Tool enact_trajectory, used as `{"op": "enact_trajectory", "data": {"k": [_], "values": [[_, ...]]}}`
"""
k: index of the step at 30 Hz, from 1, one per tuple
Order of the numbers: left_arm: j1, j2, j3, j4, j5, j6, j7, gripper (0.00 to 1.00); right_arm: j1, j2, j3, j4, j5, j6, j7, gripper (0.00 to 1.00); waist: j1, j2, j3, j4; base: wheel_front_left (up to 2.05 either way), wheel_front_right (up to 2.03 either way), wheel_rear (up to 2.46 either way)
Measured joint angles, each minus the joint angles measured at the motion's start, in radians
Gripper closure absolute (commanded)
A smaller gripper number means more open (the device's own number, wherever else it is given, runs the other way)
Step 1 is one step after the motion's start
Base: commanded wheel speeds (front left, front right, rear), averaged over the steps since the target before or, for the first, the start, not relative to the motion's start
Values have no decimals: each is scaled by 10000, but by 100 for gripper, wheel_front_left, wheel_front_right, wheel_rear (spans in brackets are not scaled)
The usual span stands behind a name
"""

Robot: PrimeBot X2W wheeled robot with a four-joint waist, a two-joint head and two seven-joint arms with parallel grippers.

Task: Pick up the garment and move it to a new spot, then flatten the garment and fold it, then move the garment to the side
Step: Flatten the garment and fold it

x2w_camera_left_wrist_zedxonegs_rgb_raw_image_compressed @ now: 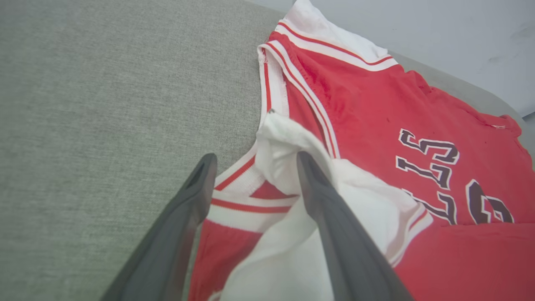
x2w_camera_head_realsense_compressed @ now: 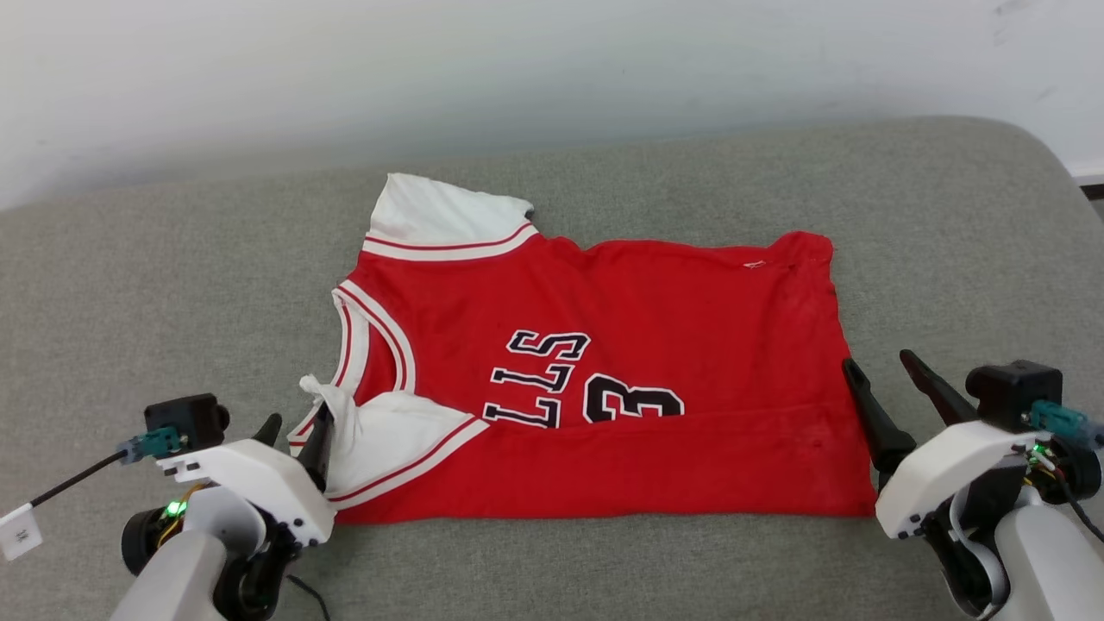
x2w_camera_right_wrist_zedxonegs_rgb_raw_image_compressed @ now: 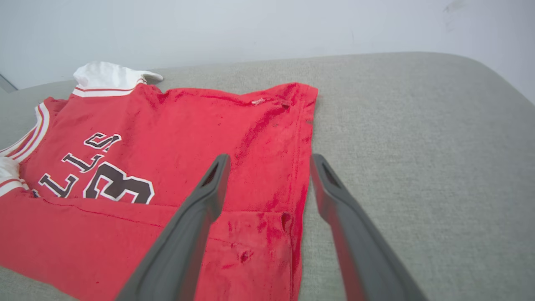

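The garment [x2w_camera_head_realsense_compressed: 621,345], a red jersey with white sleeves, lies spread on the grey fabric-covered surface [x2w_camera_head_realsense_compressed: 172,285], roughly central in the head view, with its collar [x2w_camera_head_realsense_compressed: 362,336] toward the robot's left and its hem toward the right. The near long edge is folded over onto the body, forming a red band that covers the lower part of the black lettering [x2w_camera_head_realsense_compressed: 543,371] and the number [x2w_camera_head_realsense_compressed: 634,401]. The far sleeve [x2w_camera_head_realsense_compressed: 440,216] lies flat, pointing toward the pale wall [x2w_camera_head_realsense_compressed: 517,69]. The near sleeve [x2w_camera_head_realsense_compressed: 388,423] is bunched into a raised white peak at the collar end. The left claw [x2w_camera_head_realsense_compressed: 297,427] sits at this peak. In the left wrist view the left claw [x2w_camera_left_wrist_zedxonegs_rgb_raw_image_compressed: 256,161] stands wide, with the white sleeve cloth rising between the two fingers and resting against the right-hand one; the cloth is not pinched. The right claw [x2w_camera_head_realsense_compressed: 880,366] is positioned at the hem end, at the near right corner of the garment. In the right wrist view the right claw [x2w_camera_right_wrist_zedxonegs_rgb_raw_image_compressed: 271,161] is also wide and straddles the hem edge: one finger lies over the red cloth [x2w_camera_right_wrist_zedxonegs_rgb_raw_image_compressed: 188,125], the other over the bare surface. It holds nothing. The folded corner below it shows small creases.
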Motion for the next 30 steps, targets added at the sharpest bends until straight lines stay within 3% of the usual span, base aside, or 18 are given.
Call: {"op": "enact_trajectory", "data": {"k": [4,7,16,23,24,25,26,30], "values": [[319,591,21,-311,-127,-98,704,0,547,33,-140,-579,-602,0,-1152,0,-1,0,-461,-101,0,0,0],[442,1118,-102,-752,-336,-148,1870,0,906,174,-372,-1212,-872,0,-1492,0,-1,0,-726,-207,0,0,0],[915,2543,-339,-2082,-1143,288,5503,0,1892,949,-500,-3032,-1329,0,-1494,0,-1,0,-532,-758,0,0,0],[1154,2861,-142,-2309,-1687,639,6443,0,2019,1289,-562,-3252,-1300,0,-1417,0,-2,0,36,-1262,0,0,0],[1176,2871,-136,-2278,-1755,640,6506,52,2019,1306,-562,-3250,-1287,0,-1386,0,-1,0,104,-1331,0,0,0],[1174,2878,-136,-2263,-1804,639,6594,71,2020,1312,-573,-3252,-1275,0,-1390,0,-2,0,170,-1384,0,0,0],[1172,2869,-125,-2249,-1858,637,6606,100,2017,1312,-625,-3252,-1277,0,-1386,0,-2,0,230,-1424,0,0,0],[1169,2625,-94,-2245,-1950,617,6424,100,2019,1281,-849,-3258,-1237,0,-1244,0,-2,0,320,-1415,0,0,0]]}}
